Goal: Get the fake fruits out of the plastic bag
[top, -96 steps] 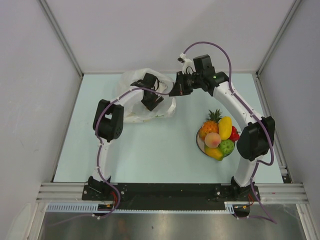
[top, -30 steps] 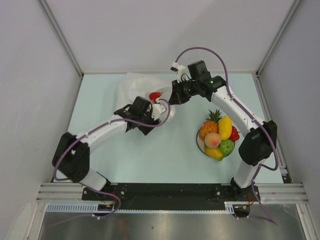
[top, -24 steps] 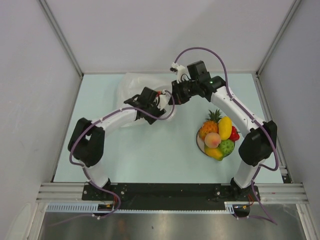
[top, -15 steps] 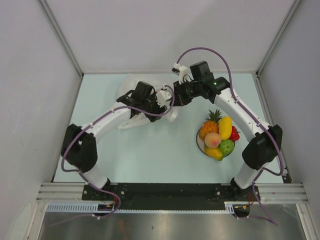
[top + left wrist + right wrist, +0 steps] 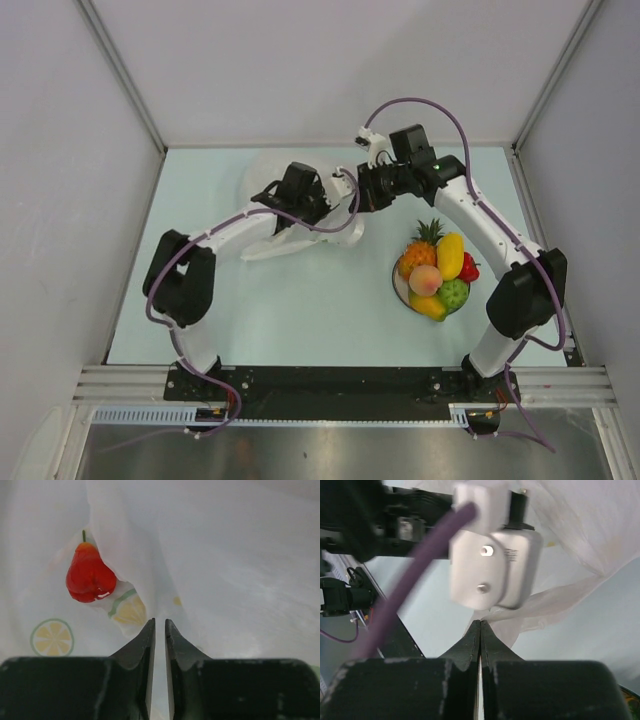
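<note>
Left claw (image 5: 160,625) is nearly shut, empty, above the bag (image 5: 230,555) near a red fruit (image 5: 90,575); right claw (image 5: 480,623) is clenched on its edge.

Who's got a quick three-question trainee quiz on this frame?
1. True or false: the red fruit lies on the plate.
2. The right gripper is pinching: A. the plate, B. the plastic bag, C. nothing.
3. Which fruit on the plate has a green crown?

Key:
1. False. It sits inside the plastic bag.
2. B.
3. The pineapple.
</note>
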Controlling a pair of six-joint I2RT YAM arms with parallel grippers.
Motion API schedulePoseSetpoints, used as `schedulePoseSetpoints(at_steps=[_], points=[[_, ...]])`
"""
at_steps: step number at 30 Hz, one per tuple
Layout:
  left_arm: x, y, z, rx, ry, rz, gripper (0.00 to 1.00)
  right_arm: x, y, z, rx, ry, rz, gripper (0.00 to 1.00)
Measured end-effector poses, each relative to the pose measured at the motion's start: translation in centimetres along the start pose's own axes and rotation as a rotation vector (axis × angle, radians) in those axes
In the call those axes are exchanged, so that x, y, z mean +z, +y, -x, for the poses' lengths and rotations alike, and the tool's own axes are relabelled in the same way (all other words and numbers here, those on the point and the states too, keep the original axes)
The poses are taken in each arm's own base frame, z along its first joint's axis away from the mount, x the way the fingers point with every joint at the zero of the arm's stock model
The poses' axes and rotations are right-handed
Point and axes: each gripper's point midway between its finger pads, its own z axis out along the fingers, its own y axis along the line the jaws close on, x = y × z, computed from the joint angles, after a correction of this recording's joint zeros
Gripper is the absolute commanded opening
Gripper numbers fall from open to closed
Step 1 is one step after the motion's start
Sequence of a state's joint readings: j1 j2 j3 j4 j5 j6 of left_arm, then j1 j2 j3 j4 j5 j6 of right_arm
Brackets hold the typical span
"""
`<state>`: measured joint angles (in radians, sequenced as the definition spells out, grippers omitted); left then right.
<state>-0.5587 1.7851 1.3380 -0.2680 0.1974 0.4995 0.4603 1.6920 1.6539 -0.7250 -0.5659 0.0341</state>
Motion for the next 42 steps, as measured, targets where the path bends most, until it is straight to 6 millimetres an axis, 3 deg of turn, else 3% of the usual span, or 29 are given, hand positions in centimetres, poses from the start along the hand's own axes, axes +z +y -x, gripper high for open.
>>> schedulePoseSetpoints(at_steps=[5,7,8,9,12,15,22,27,31,37,42], points=[[2.3,2.1,-1.5,0.083,0.033,0.099,0.04,-0.2,-0.4,0.2,0.030,-0.007,-0.007,0.00],[2.9,3.5,-1.4,0.116,0.036,0.158,0.09,-0.3,-0.6,0.2,0.040,-0.011,-0.010,0.00],[3.3,4.1,-1.5,0.129,0.042,0.186,0.19,-0.4,-0.7,0.3,0.046,-0.013,-0.012,0.00],[3.7,4.7,-1.5,0.143,0.047,0.206,0.44,-0.4,-0.8,0.3,0.051,-0.015,-0.014,0.00],[5.0,6.0,-1.2,0.168,0.057,0.243,0.79,-0.6,-1.2,0.4,0.063,-0.018,-0.022,0.00],[6.2,6.9,-0.6,0.161,0.061,0.260,0.91,-0.7,-1.5,0.5,0.067,-0.022,-0.032,0.00],[8.9,9.0,0.7,0.079,0.098,0.269,0.91,-1.0,-2.4,0.6,0.076,-0.030,-0.058,0.00],[11.0,10.7,-1.0,-0.010,0.167,0.295,0.85,-0.9,-2.0,0.6,0.072,-0.027,-0.043,0.00],[11.2,10.0,-3.3,-0.061,0.240,0.280,0.85,-0.7,-1.5,0.5,0.066,-0.023,-0.025,0.00],[10.9,9.3,-4.6,-0.135,0.273,0.261,0.83,-0.7,-1.3,0.6,0.063,-0.027,-0.018,0.00],[10.5,8.6,-5.3,-0.208,0.281,0.220,0.74,-0.6,-1.4,0.6,0.065,-0.025,-0.018,0.00]])
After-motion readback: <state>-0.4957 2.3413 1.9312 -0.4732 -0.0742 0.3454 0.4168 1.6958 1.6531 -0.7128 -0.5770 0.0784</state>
